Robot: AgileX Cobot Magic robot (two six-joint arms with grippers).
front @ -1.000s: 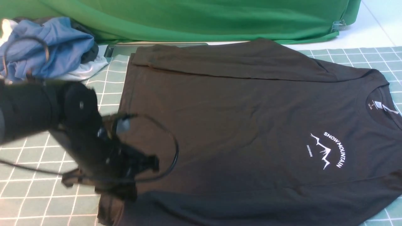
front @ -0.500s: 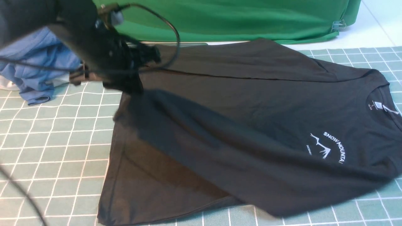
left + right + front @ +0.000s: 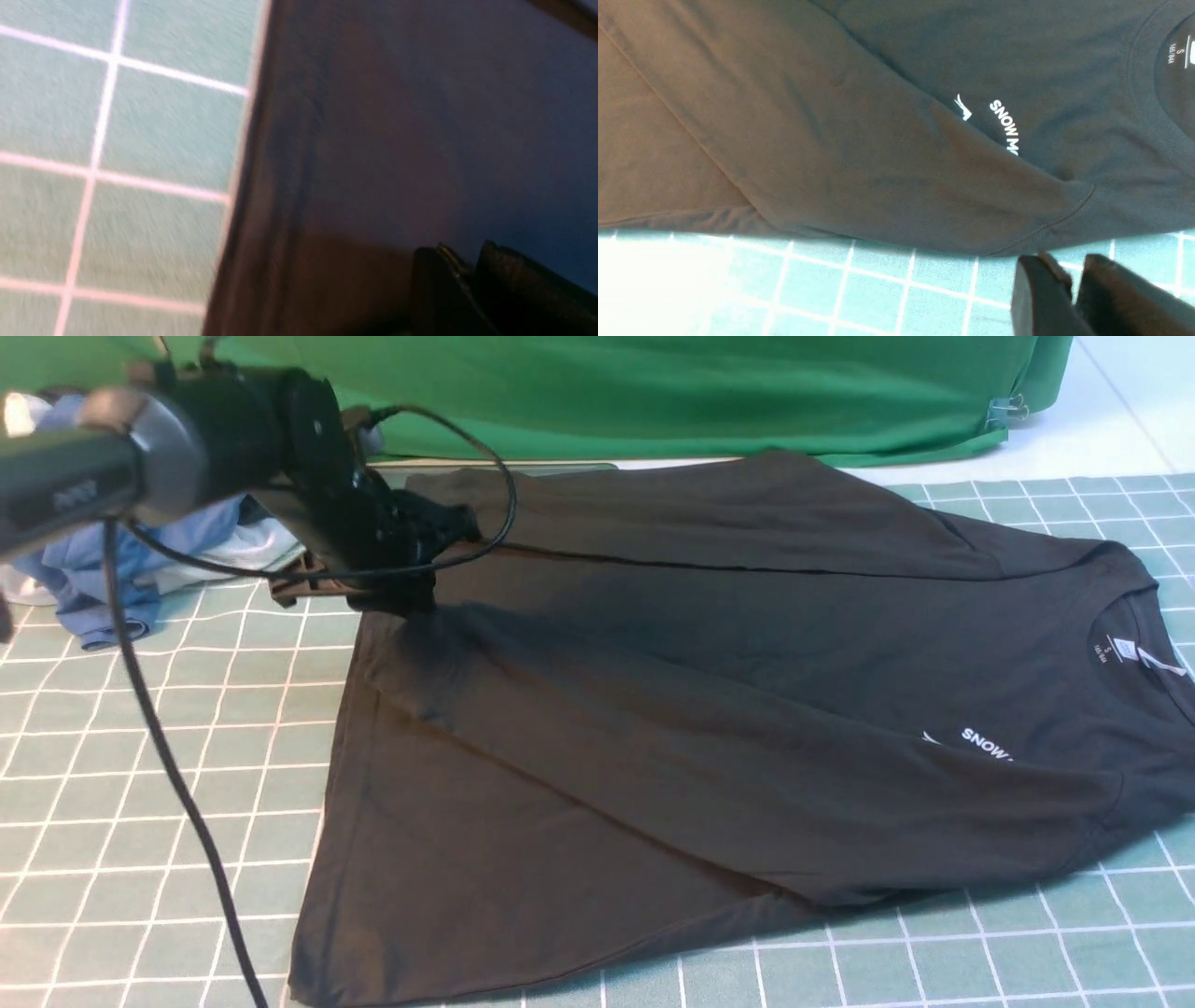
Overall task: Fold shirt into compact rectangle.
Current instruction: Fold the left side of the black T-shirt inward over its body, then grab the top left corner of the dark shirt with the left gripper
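Shirt lies flat on checked mat, collar toward the right, 1 near-side panel folded over most of the chest print. Left gripper sits on the far left corner, fingers nearly together; grip on fabric cannot be told. Right gripper hangs over bare mat beside the shirt, fingers narrowly parted, holding nothing

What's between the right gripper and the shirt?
Nothing visible. The right gripper is over the bare grid mat, just off the folded edge of the shirt, with no other object between them.
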